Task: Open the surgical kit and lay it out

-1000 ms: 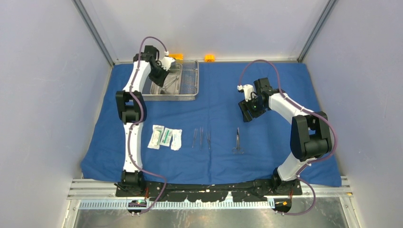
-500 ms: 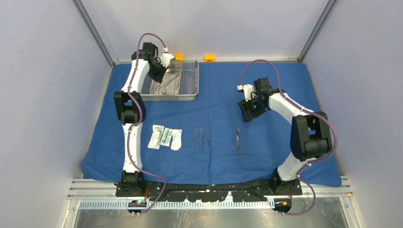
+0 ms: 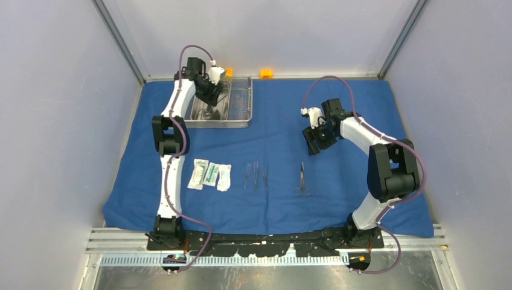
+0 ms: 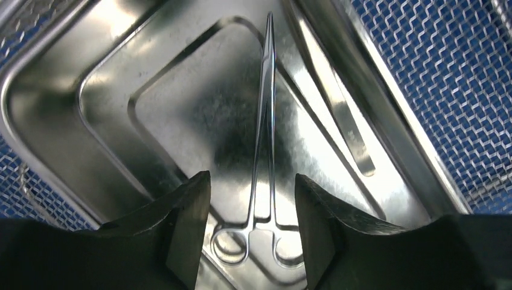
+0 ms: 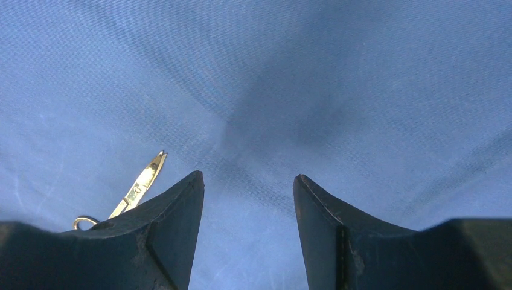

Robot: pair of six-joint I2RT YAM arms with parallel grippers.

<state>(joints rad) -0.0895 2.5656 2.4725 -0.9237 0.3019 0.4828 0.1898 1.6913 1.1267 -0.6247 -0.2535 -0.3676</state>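
Blue cloth point(image 3: 278, 130) flat | left gripper point(image 4: 250, 178) spread astride forceps point(image 4: 265, 121) in tray point(image 4: 181, 109) | right gripper point(image 5: 247, 176) spread, empty | we risk thin forceps skidding on steel

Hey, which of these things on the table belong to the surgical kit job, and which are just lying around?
Belongs to the job: blue cloth, mesh basket, tray, clamp in the tray, packets, forceps, scissors.

Just lying about: orange blocks.
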